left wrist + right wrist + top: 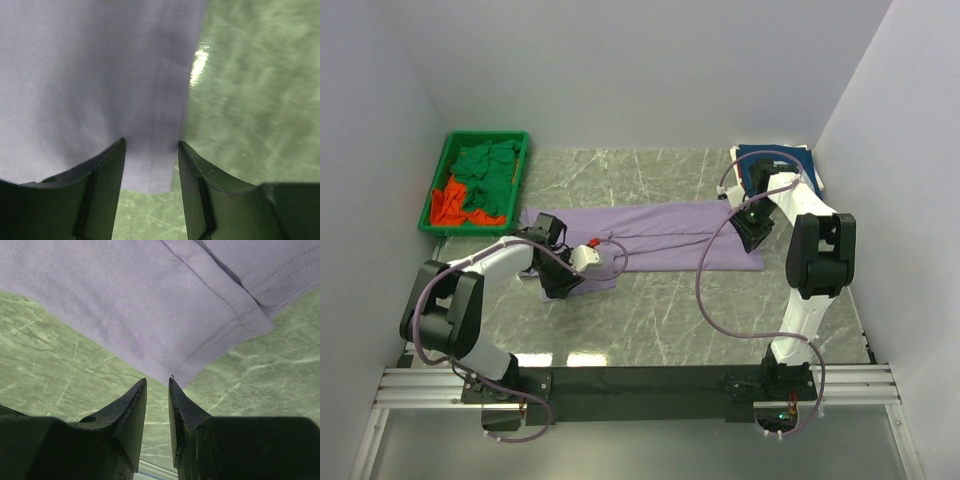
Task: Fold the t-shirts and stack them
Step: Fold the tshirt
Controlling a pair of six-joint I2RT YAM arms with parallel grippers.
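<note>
A lavender-purple t-shirt [650,235] lies folded lengthwise across the middle of the table. My left gripper [561,284] is at its near-left corner. In the left wrist view the gripper [151,145] is open, and the shirt's hemmed corner [150,170] lies flat between the fingers. My right gripper [752,236] is at the shirt's right end. In the right wrist view the gripper [157,381] has its jaws a narrow gap apart, with the shirt's corner [180,375] just past the tips and nothing in the gap. A navy t-shirt [775,158] lies at the back right.
A green plastic bin [432,190] stands at the back left, holding crumpled green t-shirts [485,175] and an orange-red one [445,207]. White walls close in the table on three sides. Purple cables loop from both arms over the green marble tabletop [660,320].
</note>
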